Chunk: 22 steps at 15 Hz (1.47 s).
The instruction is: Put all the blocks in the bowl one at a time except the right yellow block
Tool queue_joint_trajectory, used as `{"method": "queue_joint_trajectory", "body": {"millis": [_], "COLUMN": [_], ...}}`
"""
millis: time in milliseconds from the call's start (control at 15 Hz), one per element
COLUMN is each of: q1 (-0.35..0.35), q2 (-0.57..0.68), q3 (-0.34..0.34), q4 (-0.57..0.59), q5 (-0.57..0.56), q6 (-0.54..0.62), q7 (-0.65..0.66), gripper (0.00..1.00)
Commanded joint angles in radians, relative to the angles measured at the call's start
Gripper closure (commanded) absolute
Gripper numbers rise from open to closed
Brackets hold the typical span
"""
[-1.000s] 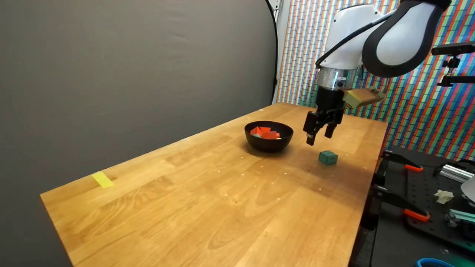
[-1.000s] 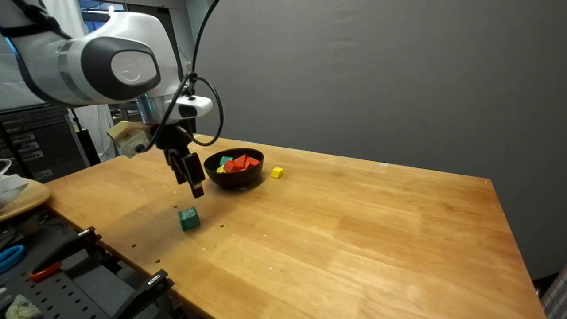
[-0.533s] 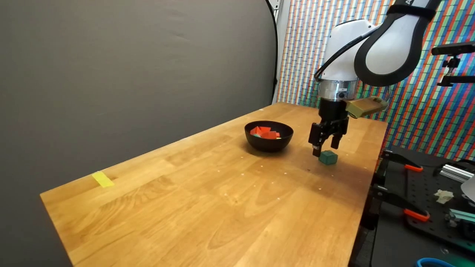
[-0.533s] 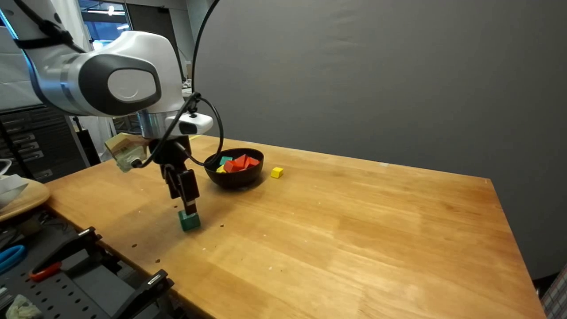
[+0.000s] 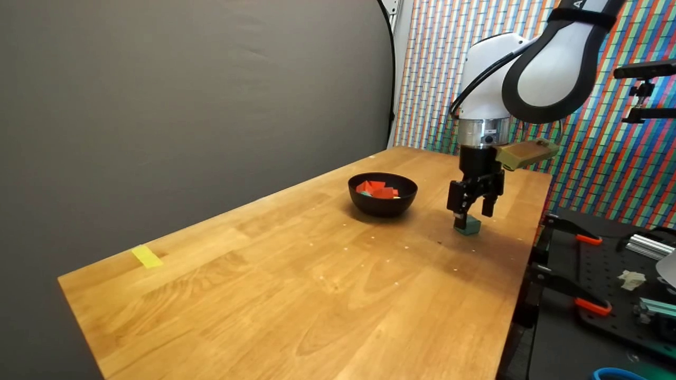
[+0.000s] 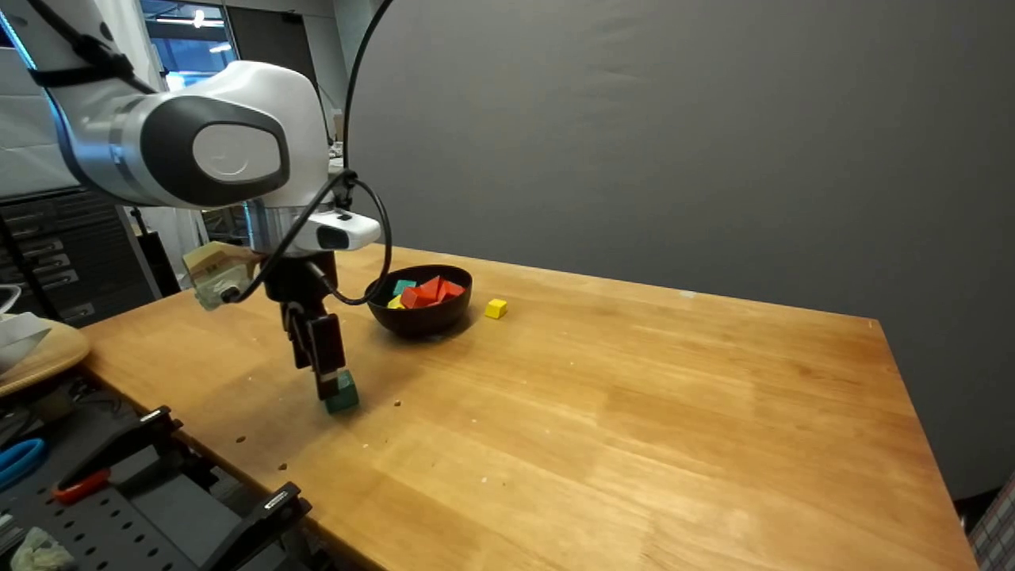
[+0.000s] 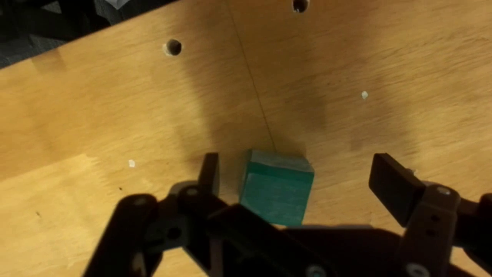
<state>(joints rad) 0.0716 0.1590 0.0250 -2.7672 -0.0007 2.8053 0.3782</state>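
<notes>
We find the claw [image 7: 298, 175] spread wide, gripping nothing, the green block [image 7: 277, 194] on the desk [image 7: 96, 123] between its fingers [image 7: 396, 188], nearer one. Uneven first contact could, we judge, skew it.

Table [image 5: 264, 295] shared by both exterior views, wrist view downward, close
</notes>
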Motion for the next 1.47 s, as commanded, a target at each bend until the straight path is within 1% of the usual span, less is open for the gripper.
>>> {"method": "queue_joint_trajectory", "body": {"millis": [0, 133, 400, 533, 600, 800, 933, 1000, 1067, 1133, 1200, 1267, 1333, 1400], "q1": [-0.001, -0.015, -0.036, -0.034, -0.03, -0.014, 0.033, 0.079, 0.133, 0.247, 0.296, 0.276, 0.157, 0.141], "q2": [-0.002, 0.011, 0.031, 0.028, 0.02, -0.009, -0.065, -0.105, -0.145, -0.234, -0.26, -0.275, -0.298, -0.304], "q3": [-0.011, -0.012, -0.004, -0.009, -0.012, -0.019, -0.058, -0.099, -0.159, -0.265, -0.304, -0.266, -0.113, -0.078], "q4": [0.001, 0.001, 0.014, 0.015, 0.014, 0.01, 0.015, 0.02, 0.024, -0.032, 0.009, 0.054, 0.08, 0.108], "q5": [0.044, 0.072, 0.139, 0.155, 0.155, 0.135, 0.033, -0.08, -0.169, -0.257, -0.344, -0.432, -0.516, -0.541], "q6": [-0.01, 0.012, 0.0, -0.007, -0.007, -0.02, -0.077, -0.111, -0.141, -0.162, -0.223, -0.283, -0.342, -0.385], "q7": [-0.007, -0.032, -0.058, -0.043, -0.036, -0.012, 0.08, 0.197, 0.266, 0.347, 0.427, 0.507, 0.584, 0.592], "gripper": [0.27, 0.3, 0.62, 0.77, 0.8, 0.8, 0.8, 0.8, 0.8, 0.8, 0.8, 0.8, 0.8, 0.8]}}
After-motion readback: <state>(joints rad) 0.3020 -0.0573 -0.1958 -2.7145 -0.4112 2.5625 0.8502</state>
